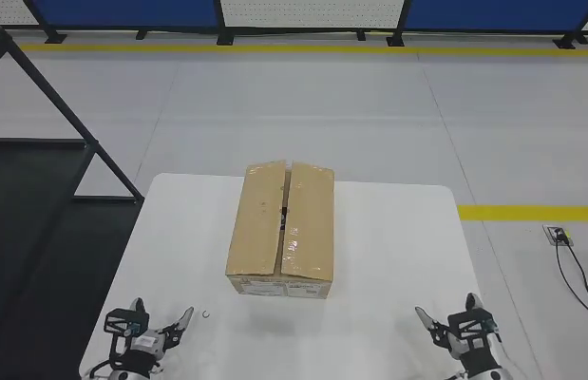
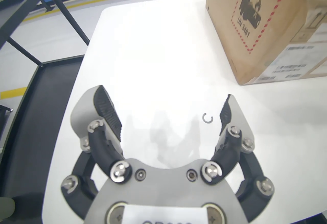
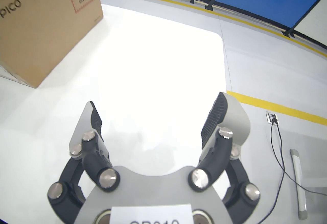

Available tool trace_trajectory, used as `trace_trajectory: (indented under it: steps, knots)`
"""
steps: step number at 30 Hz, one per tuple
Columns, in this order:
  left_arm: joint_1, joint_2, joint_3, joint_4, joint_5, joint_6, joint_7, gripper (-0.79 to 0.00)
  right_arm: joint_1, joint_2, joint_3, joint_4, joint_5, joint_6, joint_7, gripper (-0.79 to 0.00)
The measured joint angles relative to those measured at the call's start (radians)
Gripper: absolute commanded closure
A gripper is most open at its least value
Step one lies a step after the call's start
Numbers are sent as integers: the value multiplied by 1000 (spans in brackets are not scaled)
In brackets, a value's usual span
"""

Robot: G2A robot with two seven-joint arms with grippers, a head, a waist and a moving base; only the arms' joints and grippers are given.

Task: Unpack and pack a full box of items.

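The white bench [image 1: 388,247] carried one closed cardboard box [image 1: 282,228] at its middle. The box's long axis ran straight away from the robot, and its top seam [image 1: 287,223] followed that line. The left end effector [image 2: 163,97] hung near the box's near-left corner, fingers spread wide and empty. The right end effector [image 3: 156,99] hung off the near-right corner, equally wide and empty. The box lay ahead of and between them, the left one looking somewhat nearer. A small C-shaped clip [image 2: 207,118] lay just beside the left end effector, on its box side.
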Motion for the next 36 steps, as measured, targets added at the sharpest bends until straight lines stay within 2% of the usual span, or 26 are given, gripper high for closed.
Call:
trace_trajectory:
  steps: [7, 28, 36]
  knots:
    - [21, -2, -22, -77, -25, -22, 22, -785, -10, 1, -17, -109, -50, -58, 13, -785]
    - [20, -2, -21, -76, -26, -21, 22, -785, -9, 1, -18, -109, -50, -60, 13, -785]
    - [-12, -9, -23, -78, -93, -14, 53, -785, 14, 0, -38, -137, -54, -114, -28, -785]
